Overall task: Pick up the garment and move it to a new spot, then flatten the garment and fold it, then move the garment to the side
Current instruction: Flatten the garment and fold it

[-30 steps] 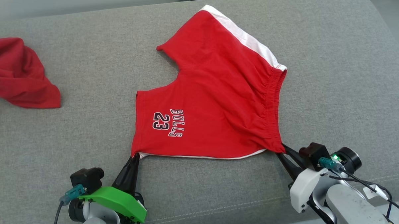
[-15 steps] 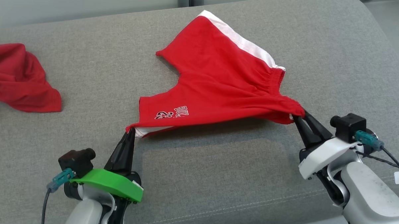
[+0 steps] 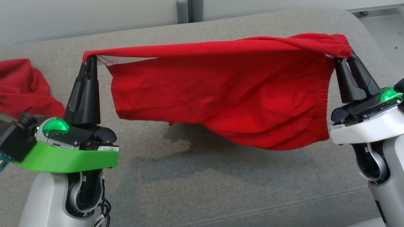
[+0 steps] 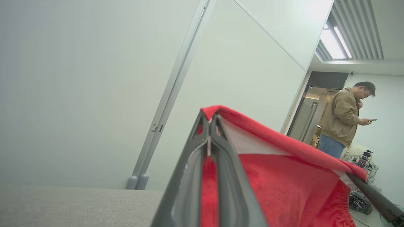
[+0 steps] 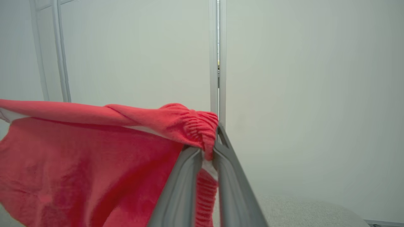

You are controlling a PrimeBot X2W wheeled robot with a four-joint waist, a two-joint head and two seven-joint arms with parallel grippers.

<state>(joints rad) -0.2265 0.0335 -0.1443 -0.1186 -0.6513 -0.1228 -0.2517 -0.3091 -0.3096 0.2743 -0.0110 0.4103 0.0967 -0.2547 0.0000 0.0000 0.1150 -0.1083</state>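
Note:
The garment (image 3: 223, 94), a pair of red shorts with white side stripes, hangs stretched in the air between my two grippers above the grey cushion (image 3: 219, 194). My left gripper (image 3: 89, 59) is shut on a leg hem corner, seen close in the left wrist view as red cloth (image 4: 284, 176) draping from my left gripper (image 4: 209, 119). My right gripper (image 3: 343, 58) is shut on the elastic waistband corner; in the right wrist view the bunched waistband (image 5: 192, 123) sits at my right gripper (image 5: 210, 146). The printed side faces away.
Another red garment (image 3: 18, 87) lies crumpled on the cushion at the far left. A pale wall with a grey post (image 3: 187, 7) stands behind the cushion. In the left wrist view a person (image 4: 344, 123) stands in a doorway at the far right.
Both grippers have risen and lifted the garment off the cushion, from lying flat to hanging stretched between them. The head view has shifted too.

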